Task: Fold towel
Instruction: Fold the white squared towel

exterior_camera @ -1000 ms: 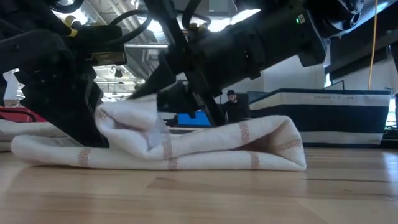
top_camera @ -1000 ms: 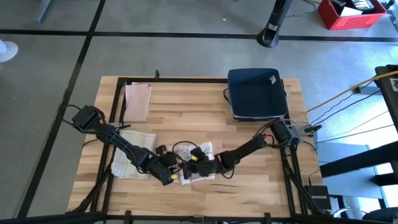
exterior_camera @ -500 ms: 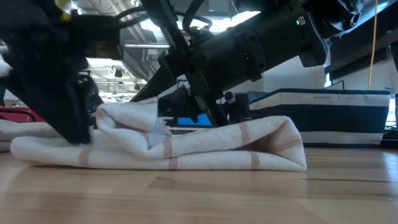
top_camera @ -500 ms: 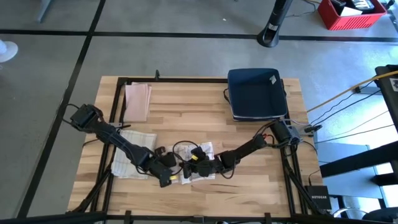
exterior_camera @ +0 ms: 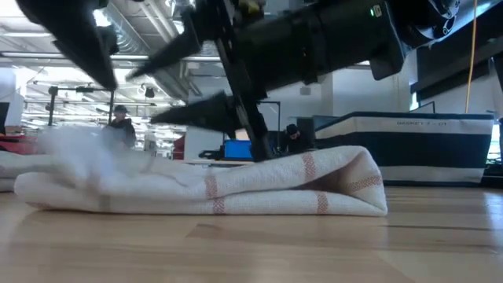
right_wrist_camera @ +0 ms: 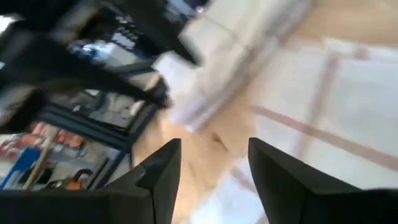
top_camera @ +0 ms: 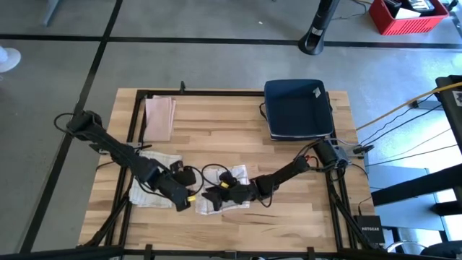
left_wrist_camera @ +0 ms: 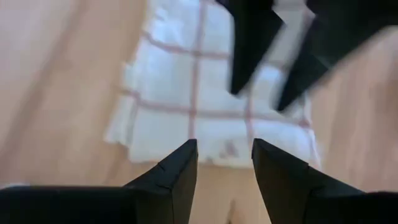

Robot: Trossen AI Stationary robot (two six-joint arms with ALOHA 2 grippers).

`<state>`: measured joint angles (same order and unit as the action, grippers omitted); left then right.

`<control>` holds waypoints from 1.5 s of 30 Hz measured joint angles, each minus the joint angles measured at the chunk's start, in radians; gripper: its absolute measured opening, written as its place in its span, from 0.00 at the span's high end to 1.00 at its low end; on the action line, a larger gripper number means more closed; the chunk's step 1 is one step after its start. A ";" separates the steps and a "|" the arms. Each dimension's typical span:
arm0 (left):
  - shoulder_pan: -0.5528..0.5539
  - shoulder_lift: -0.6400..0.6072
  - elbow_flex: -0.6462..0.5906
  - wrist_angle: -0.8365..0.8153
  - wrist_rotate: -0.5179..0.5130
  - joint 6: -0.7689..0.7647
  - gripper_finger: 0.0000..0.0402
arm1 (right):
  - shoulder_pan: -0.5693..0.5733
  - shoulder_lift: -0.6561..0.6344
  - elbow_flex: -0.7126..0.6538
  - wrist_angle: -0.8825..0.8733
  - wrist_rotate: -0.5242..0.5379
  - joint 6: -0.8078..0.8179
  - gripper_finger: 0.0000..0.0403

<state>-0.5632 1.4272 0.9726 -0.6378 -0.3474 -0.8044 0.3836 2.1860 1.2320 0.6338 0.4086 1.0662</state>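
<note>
The table (top_camera: 216,130) under me is pale wood planks. A dark blue open bin (top_camera: 297,108) sits at the far right corner, well apart from my fingers, and a pinkish cloth (top_camera: 159,118) lies far-left.

The towel (exterior_camera: 236,189), white w/ thin red stripes, lies folded and flat at the near-middle of the table, just under and between both sets of fingers.

My right gripper (top_camera: 211,195) hovers over the towel's left part, fingers (right_wrist_camera: 280,177) spread apart, holding nothing (cloth only below them).

My left gripper (top_camera: 189,200) is just beside it, fingers (left_wrist_camera: 177,171) parted too, empty, towel edge right ahead.
</note>
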 joint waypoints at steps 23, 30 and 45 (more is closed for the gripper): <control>0.055 0.293 0.000 0.145 -0.132 0.195 0.63 | 0.100 -0.179 -0.033 -0.522 -0.112 -0.654 0.54; 0.074 0.301 -0.004 0.111 -0.146 0.212 0.63 | 0.186 -0.179 -0.116 -0.535 0.055 -0.570 0.54; 0.091 0.283 -0.129 0.173 -0.234 0.083 0.63 | 0.243 -0.167 -0.198 -0.512 0.071 -0.476 0.54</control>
<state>-0.4721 1.7104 0.8438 -0.4645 -0.5816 -0.7219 0.6265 2.0190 1.0340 0.1221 0.4796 0.5905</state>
